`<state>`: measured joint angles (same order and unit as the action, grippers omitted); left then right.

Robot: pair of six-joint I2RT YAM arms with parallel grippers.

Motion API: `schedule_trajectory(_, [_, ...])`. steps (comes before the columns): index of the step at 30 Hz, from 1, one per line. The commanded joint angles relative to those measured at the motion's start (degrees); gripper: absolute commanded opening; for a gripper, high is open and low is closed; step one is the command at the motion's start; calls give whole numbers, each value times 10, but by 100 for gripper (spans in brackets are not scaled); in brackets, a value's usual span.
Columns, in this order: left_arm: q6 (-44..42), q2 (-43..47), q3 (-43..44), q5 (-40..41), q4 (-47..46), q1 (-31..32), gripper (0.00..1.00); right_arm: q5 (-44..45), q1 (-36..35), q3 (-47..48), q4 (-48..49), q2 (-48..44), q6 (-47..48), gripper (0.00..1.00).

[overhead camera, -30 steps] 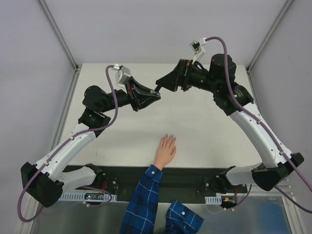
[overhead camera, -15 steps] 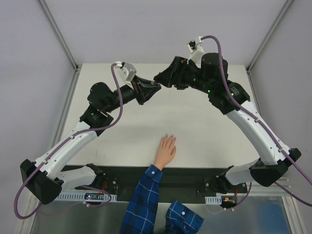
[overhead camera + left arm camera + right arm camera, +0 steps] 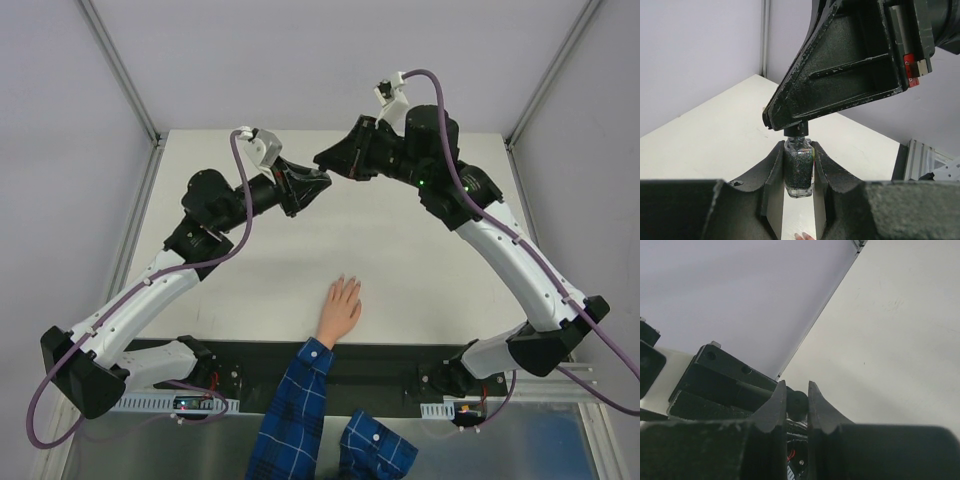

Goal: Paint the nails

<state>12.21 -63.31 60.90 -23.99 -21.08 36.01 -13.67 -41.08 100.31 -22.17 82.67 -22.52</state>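
A small bottle (image 3: pixel 799 170) of dark glittery polish hangs in the air, with my left gripper (image 3: pixel 798 148) shut on its glass sides. Its black cap (image 3: pixel 797 402) sits between the fingers of my right gripper (image 3: pixel 796 386), which is shut on it. In the top view the two grippers meet tip to tip, left gripper (image 3: pixel 318 181) below right gripper (image 3: pixel 322 160), over the table's far half. A light-skinned hand (image 3: pixel 339 308) in a blue plaid sleeve (image 3: pixel 296 400) lies flat near the front edge. Its nails (image 3: pixel 347 282) point away from me, too small to make out.
The white table (image 3: pixel 430 260) is bounded by metal frame posts (image 3: pixel 128 80) at the back corners and grey walls behind. A black rail (image 3: pixel 400 362) with both arm bases runs along the near edge, and the sleeve crosses it.
My right gripper has shut onto the bottle's cap. Both grippers have moved toward the back of the table with the bottle between them. The hand has stayed put.
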Motion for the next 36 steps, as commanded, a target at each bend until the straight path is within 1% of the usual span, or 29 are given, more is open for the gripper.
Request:
schedule_trajectory(1, [61, 19, 14, -72, -96, 2, 0, -201, 18, -56, 206, -35, 21, 0])
schedule_trajectory(2, [109, 19, 4, -102, -122, -7, 0, -364, 27, -111, 306, -38, 7, 0])
schedule_trajectory(3, [142, 19, -4, -166, -208, -14, 0, -406, 40, -132, 431, -40, -23, 0])
schedule_trajectory(4, [181, 16, -13, -192, -255, -20, 0, -433, 49, -133, 435, -31, -27, 0])
schedule_trajectory(5, [262, 12, -30, -220, -312, -30, 0, -493, 56, -127, 444, -20, -37, 0])
schedule_trajectory(6, [298, 6, -35, -250, -389, -33, 0, -517, 66, -125, 478, -9, -77, 0])
schedule_trajectory(7, [326, -3, -40, -264, -417, -35, 0, -533, 70, -127, 502, 11, -101, 0])
schedule_trajectory(8, [359, -7, -45, -274, -430, -35, 0, -551, 71, -129, 531, 19, -124, 0])
schedule_trajectory(9, [362, -9, -47, -288, -435, -35, 0, -553, 72, -128, 572, 27, -147, 0])
schedule_trajectory(10, [360, -9, -47, -289, -418, -36, 0, -552, 73, -126, 585, 33, -174, 0])
schedule_trajectory(13, [303, 0, -44, -281, -349, -36, 0, -525, 77, -129, 607, 36, -195, 0])
schedule_trajectory(14, [265, 1, -33, -278, -321, -37, 0, -502, 79, -130, 596, 31, -194, 4])
schedule_trajectory(15, [244, 4, -28, -273, -298, -37, 0, -488, 88, -142, 574, 24, -191, 23])
schedule_trajectory(16, [194, 6, -19, -252, -244, -37, 0, -468, 91, -150, 559, 13, -175, 34])
schedule_trajectory(17, [167, 9, -17, -232, -218, -37, 0, -435, 93, -159, 542, 1, -161, 42])
schedule_trajectory(18, [143, 13, -14, -213, -199, -36, 0, -420, 90, -164, 496, -21, -140, 55])
schedule_trajectory(19, [98, 16, -7, -192, -175, -36, 0, -403, 88, -164, 464, -32, -119, 62])
schedule_trajectory(20, [76, 15, -1, -159, -132, -36, 0, -360, 87, -163, 429, -41, -78, 68])
schedule_trajectory(21, [57, 15, 6, -144, -114, -36, 0, -336, 84, -162, 363, -61, -59, 82])
schedule_trajectory(22, [27, 10, 18, -136, -100, -36, 0, -308, 83, -152, 326, -68, -42, 87])
schedule_trajectory(23, [16, 7, 22, -117, -83, -36, 0, -257, 79, -146, 267, -75, -17, 92])
schedule_trajectory(24, [12, 3, 24, -109, -81, -35, 0, -234, 79, -138, 246, -80, -11, 96])
schedule_trajectory(26, [1, -2, 28, -93, -77, -34, 0, -175, 73, -120, 208, -90, -8, 100])
schedule_trajectory(27, [-1, -8, 30, -78, -75, -33, 0, -153, 63, -110, 167, -91, -3, 100])
schedule_trajectory(29, [-10, -14, 35, -58, -74, -24, 0, -82, 38, -67, 91, -82, 11, 96])
schedule_trajectory(30, [-12, -18, 37, -35, -71, -21, 0, -61, 31, -51, 70, -76, 23, 91])
schedule_trajectory(31, [-13, -22, 41, -31, -71, -19, 0, -42, 25, -35, 52, -66, 26, 90])
schedule_trajectory(32, [-14, -24, 45, -27, -71, -15, 0, -21, 18, -25, 41, -60, 28, 88])
schedule_trajectory(36, [-11, -40, 57, -20, -75, -9, 0, -8, 11, -3, 46, -47, 25, 81])
